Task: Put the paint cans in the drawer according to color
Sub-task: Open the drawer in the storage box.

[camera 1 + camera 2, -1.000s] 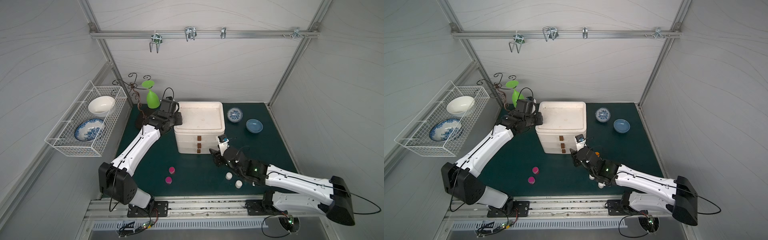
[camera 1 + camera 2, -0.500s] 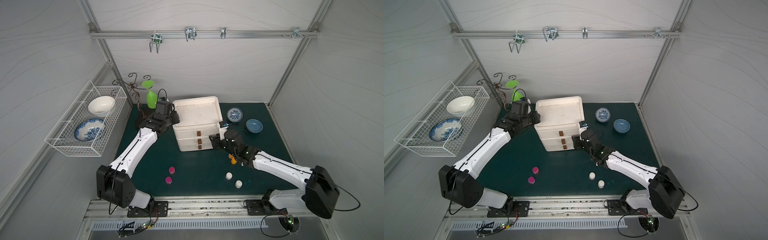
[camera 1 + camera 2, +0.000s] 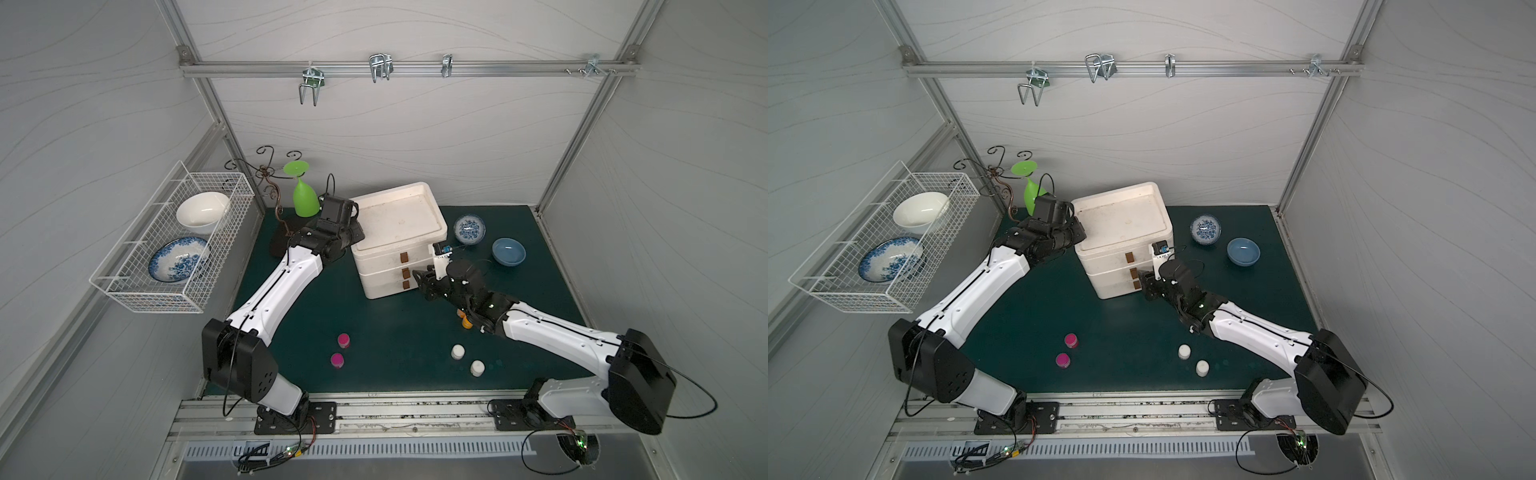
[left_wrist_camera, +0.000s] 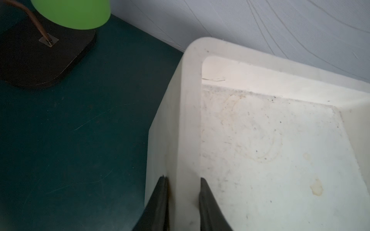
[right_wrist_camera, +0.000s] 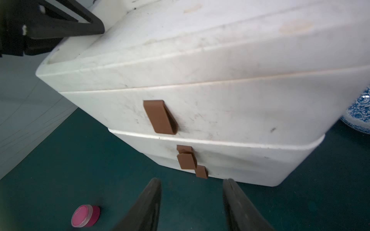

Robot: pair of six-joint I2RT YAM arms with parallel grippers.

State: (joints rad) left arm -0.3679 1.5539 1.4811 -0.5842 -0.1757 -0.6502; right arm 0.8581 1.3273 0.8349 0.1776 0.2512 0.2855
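Left gripper [image 4: 183, 179] is clenched on the raised side rim of the drawer chest [image 3: 384, 272], one finger outside the wall and one inside the top tray. I judge it is pinning the chest so that it will not slide when a drawer is pulled. Right gripper [image 5: 192, 181] is released, jaws apart and empty, just short of the bottom handle [image 5: 201, 172], with the middle handle [image 5: 187, 161] and top handle [image 5: 160, 117] above it. All three drawers look shut.

The chest's handled front faces the right gripper, and its long side runs across that gripper's approach. None of the paint cans is in a drawer yet. They stand lids up nearer to me than the right gripper: magenta cans [image 3: 343, 340], white cans [image 3: 457, 351], and an orange can [image 3: 466, 322] half hidden under that arm.
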